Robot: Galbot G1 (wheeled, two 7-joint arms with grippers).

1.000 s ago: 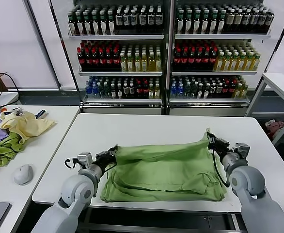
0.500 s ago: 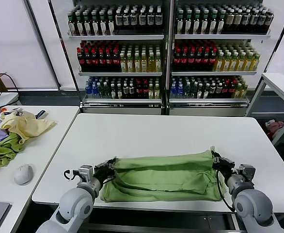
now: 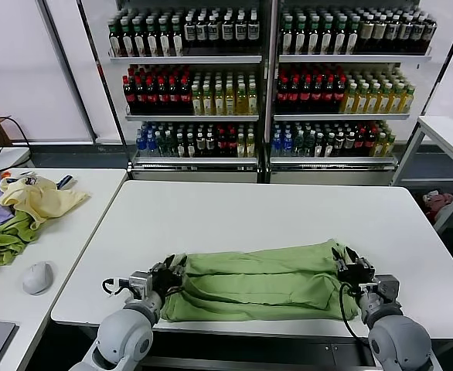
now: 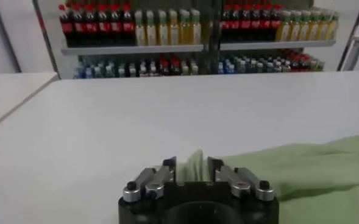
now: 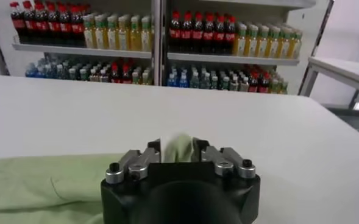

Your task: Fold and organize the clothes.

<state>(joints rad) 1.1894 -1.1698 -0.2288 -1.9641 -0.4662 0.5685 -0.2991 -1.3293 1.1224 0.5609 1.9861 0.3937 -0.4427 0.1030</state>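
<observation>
**Green shirt folded long, being let go at both ends**

On the far left sits a side table (image 3: 80,232) with a pile of cloths (image 3: 22,209) in yellow, green and purple, and a grey mouse (image 3: 37,277). The table runs off the edge of the head view, so part of the pile is cut off.

Next comes the left gripper (image 3: 168,272), low near the front edge of the white tabletop (image 3: 250,209). Its jaws are opening to let go of the left end of the shirt (image 3: 261,280). In the left wrist view, a little bump of green cloth pokes up between the left gripper's (image 4: 191,170) jaws, and the rest of the shirt (image 4: 313,170) trails off to the side.

The shirt lies in a long, flat band across the front of the tabletop, folded over on itself. No buttons or print can be seen; only plain green cloth shows.

At the other end, the right gripper (image 3: 349,265) is letting go of the shirt's right end, jaws opening. In the right wrist view, the cloth shows as a pale bump between the right gripper's (image 5: 178,152) jaws, and the gripper body hides what is below it.

Behind everything stand shelves of bottles (image 3: 265,77).
</observation>
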